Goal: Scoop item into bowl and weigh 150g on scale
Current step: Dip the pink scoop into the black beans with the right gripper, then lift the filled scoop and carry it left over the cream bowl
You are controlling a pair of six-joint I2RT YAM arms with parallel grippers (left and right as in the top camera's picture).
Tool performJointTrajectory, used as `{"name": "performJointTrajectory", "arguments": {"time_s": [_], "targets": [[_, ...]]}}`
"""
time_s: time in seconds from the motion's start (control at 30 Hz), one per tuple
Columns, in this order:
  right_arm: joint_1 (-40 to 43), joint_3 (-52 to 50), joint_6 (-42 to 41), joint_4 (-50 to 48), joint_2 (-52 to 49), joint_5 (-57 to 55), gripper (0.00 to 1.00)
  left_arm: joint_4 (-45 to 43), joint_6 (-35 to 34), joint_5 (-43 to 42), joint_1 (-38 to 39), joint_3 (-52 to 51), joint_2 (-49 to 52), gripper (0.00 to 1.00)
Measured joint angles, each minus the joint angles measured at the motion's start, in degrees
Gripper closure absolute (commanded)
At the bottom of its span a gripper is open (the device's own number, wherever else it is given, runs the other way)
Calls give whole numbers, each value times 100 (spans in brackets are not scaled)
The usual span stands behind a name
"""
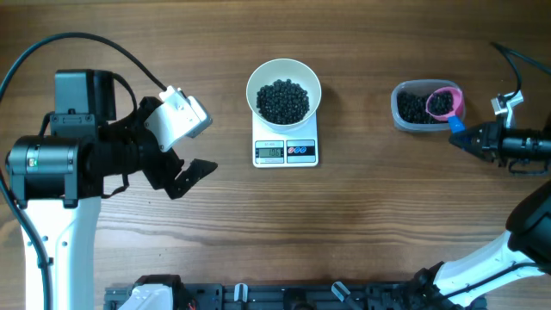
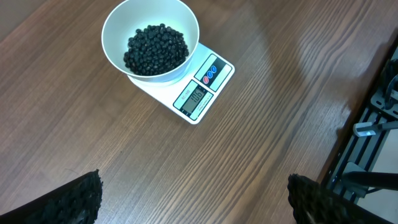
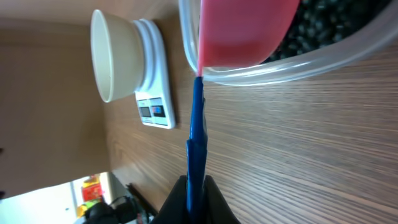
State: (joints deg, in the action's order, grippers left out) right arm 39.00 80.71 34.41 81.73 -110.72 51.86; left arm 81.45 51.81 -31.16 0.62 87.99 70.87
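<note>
Bowl (image 1: 252, 93): white and round, upper centre of the overhead frame; it stands on the scale and covers the far part of the platform.
Scale (image 1: 286, 151): flat, white and rectangular, directly below the bowl in the overhead frame; the grey display and three round buttons lie along its lower edge. The display is lit, but its digits are too small to read.
Beads (image 1: 283, 101): a heap of small black round pieces covering the floor of the bowl, with the white sides bare above it.
Tub (image 1: 396, 108): clear plastic with rounded corners, upper right of the overhead frame, well apart from the scale; more black beads lie in it.
Scoop (image 1: 459, 96): the pink cup sits inside the right end of the tub and appears to be filled with beads. Its blue handle (image 3: 196, 118) crosses the tub rim towards the lower right.
Right gripper (image 3: 194, 202): at the right edge of the overhead frame, just beside the tub; the jaws are pressed together on the end of the blue handle.
Left gripper (image 2: 196, 202): at the left of the overhead frame, well apart from the scale; the jaws are spread wide with nothing between them, and the two dark fingertips show in the bottom corners of the left wrist view.
Table (image 1: 379, 224): brown wood grain, carrying the scale and the tub.
</note>
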Motion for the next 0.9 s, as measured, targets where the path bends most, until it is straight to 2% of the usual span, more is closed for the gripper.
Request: {"name": "performJointTrajectory", "arguments": {"time_s": [0.3, 0.57, 0.73, 0.9], "targets": [[-127, 0, 85, 470, 2, 793, 95, 0, 0, 0, 0, 0, 0, 0], [-1191, 0, -142, 413, 321, 1222, 95, 0, 0, 0, 0, 0, 0, 0], [-2103, 11, -710, -131, 649, 1325, 95, 0, 0, 0, 0, 0, 0, 0], [-3095, 39, -1672, -1176, 824, 1322, 95, -2, 0, 0, 0, 0, 0, 0]]}}
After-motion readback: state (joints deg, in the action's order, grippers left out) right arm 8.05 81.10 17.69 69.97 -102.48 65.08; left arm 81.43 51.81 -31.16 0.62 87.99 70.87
